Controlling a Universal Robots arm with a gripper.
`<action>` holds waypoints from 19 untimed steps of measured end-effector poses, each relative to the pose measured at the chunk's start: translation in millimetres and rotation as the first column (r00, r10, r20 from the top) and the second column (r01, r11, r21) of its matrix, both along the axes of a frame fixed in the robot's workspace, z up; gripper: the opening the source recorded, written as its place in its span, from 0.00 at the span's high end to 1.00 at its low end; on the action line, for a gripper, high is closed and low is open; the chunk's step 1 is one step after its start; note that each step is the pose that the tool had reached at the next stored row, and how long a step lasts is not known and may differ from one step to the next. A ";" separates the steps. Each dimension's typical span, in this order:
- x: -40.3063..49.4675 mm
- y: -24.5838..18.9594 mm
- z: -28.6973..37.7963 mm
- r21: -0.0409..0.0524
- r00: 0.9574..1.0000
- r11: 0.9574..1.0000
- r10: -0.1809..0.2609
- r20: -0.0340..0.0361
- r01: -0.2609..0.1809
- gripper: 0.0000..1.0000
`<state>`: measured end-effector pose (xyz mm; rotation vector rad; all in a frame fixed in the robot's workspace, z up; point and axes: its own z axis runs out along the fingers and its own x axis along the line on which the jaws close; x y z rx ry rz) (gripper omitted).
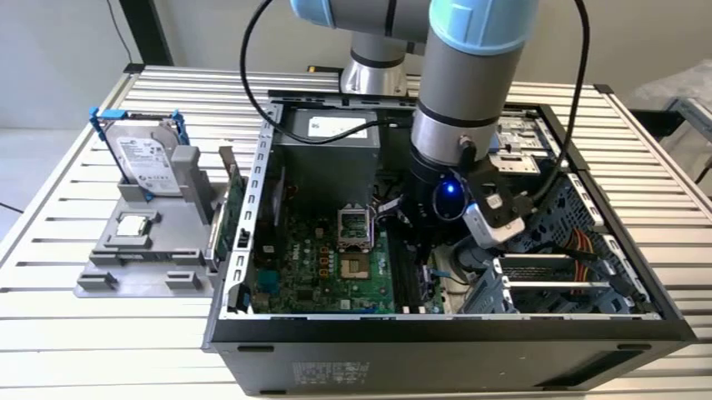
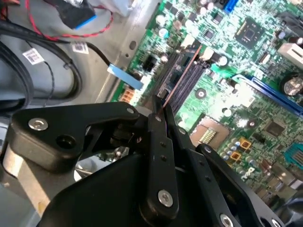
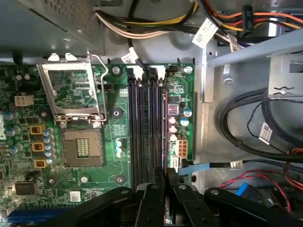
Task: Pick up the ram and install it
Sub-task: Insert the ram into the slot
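In the second wrist view the gripper (image 2: 160, 109) has its jaws drawn narrow onto the ram (image 2: 182, 78), seen edge-on as a thin reddish-brown strip that runs from the jaws out over the black memory slots (image 2: 176, 87). In the first wrist view the black fingers (image 3: 154, 201) stand at the near end of those memory slots (image 3: 147, 127), and the ram's edge (image 3: 165, 137) lies along the slot nearest the board's edge; whether it is seated there I cannot tell. Beside the slots on the green motherboard (image 3: 61, 198) sits the open processor socket (image 3: 71, 92). In the exterior view the arm (image 1: 462, 92) reaches down into the open computer case (image 1: 445, 337) on the slatted bench (image 1: 100, 350). Farther off, to the exterior view's left, a grey holder (image 1: 145, 267) carries a hard drive (image 1: 145, 158) in blue brackets and a small square chip (image 1: 133, 223).
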<state>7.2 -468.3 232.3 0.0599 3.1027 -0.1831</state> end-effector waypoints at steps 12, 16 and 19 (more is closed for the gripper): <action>-0.2 6.8 -9.4 -0.017 1.000 0.999 0.031 0.000 -0.031 1.00; 0.1 9.5 -11.7 -0.034 1.000 0.999 0.031 -0.001 -0.031 1.00; 1.6 10.8 -11.8 -0.034 1.000 0.999 0.031 -0.001 -0.031 1.00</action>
